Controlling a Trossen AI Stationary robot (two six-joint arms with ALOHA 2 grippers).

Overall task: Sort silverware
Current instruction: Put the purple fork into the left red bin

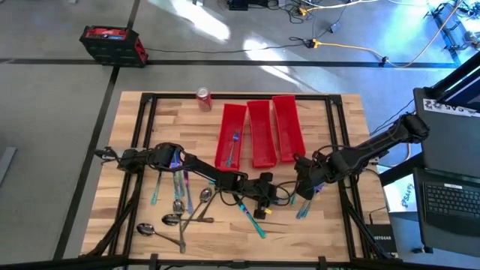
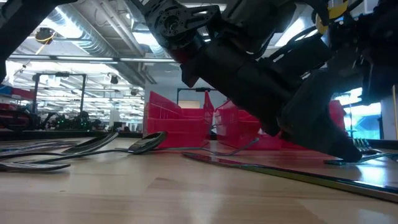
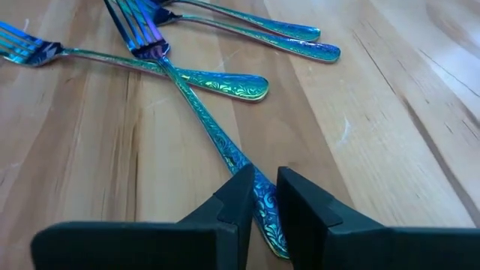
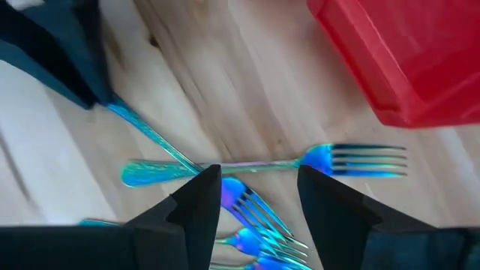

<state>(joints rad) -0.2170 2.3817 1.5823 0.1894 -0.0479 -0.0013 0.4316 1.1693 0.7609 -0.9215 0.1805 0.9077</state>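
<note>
Iridescent embossed fork handle [image 3: 259, 202] clamped in left end effector [image 3: 262, 196]; right end effector [image 4: 255, 196] apart over forks [image 4: 262, 217].

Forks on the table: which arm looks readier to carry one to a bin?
Probably the left. Its claw is already pinched on a fork handle. The right claw hangs open above other forks, holding nothing.

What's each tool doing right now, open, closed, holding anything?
Left tool: closed on a teal fork's handle lying on the table.
Right tool: open, empty, hovering over loose forks.
</note>
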